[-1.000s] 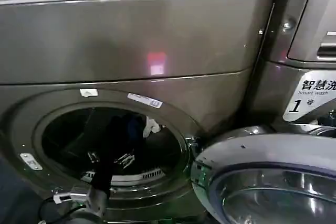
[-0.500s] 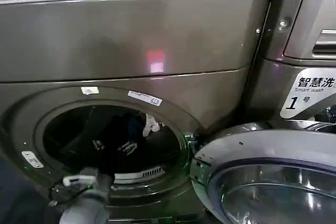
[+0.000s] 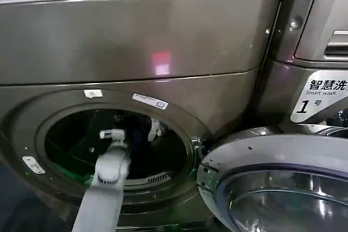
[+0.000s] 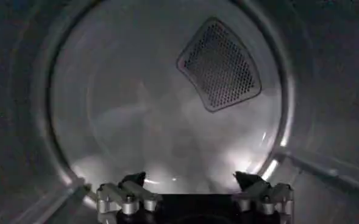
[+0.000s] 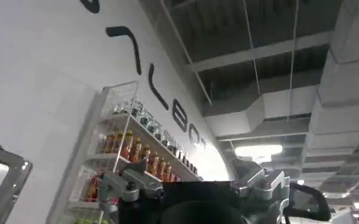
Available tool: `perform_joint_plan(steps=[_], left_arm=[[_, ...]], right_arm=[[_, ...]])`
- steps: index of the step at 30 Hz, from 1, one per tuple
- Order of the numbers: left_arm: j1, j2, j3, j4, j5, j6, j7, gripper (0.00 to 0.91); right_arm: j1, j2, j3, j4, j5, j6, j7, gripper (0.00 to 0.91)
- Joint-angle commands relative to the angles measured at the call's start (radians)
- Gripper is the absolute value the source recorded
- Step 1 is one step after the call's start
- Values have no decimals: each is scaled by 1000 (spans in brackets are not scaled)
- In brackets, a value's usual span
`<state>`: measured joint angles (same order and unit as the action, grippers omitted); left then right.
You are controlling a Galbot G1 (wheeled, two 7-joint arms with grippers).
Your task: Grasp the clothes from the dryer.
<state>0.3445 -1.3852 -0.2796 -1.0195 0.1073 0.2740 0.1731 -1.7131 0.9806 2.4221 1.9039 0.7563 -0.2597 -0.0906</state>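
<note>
Nearest to us, our grey left arm reaches up through the round porthole of the large dark bronze-grey front-loading dryer (image 3: 136, 42), and our left gripper (image 4: 194, 182) sits inside the drum with its two black-tipped fingers (image 4: 133, 180) spread wide apart and nothing between them. Our right gripper (image 5: 197, 182) is parked well away from the machine, pointing up toward a ceiling and a shelf of bottles (image 5: 136, 152), its fingers likewise spread and empty.

Ahead of the left claw lies the smooth, pale drum wall (image 4: 136, 122) and, farther off at the back, a dark perforated vent panel (image 4: 219, 64). From the wrist we see no fabric directly between the fingers.

From the head view, the clothes (image 3: 147, 131) lie just beyond and to the right of the claw: a dark navy garment, hard to separate from the shadow, with a small white-grey piece against it near the porthole's upper right rim.

We judge the heap to be light, soft and limp, so it will sag and may trail or snag on the porthole lip. We would close on a bunched fold near the middle of the heap, where both garments overlap, rather than a loose edge, which could slip free or leave one piece behind.
</note>
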Motion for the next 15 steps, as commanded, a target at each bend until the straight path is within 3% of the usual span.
perform_joint_plan(steps=[1,7,15], left_arm=[[-253,37,208,364,105,-127,339,907],[-354,58,353,495,226,-177,564,907],[-422,57,443,611,421,-288,726,907]], right_arm=[[2,-3,-3,-4,-2,1,-1,907],[4,-2,-5,-7,-3,3,-1,907],[1,-4,-1,-12,-2,5,-3,907]])
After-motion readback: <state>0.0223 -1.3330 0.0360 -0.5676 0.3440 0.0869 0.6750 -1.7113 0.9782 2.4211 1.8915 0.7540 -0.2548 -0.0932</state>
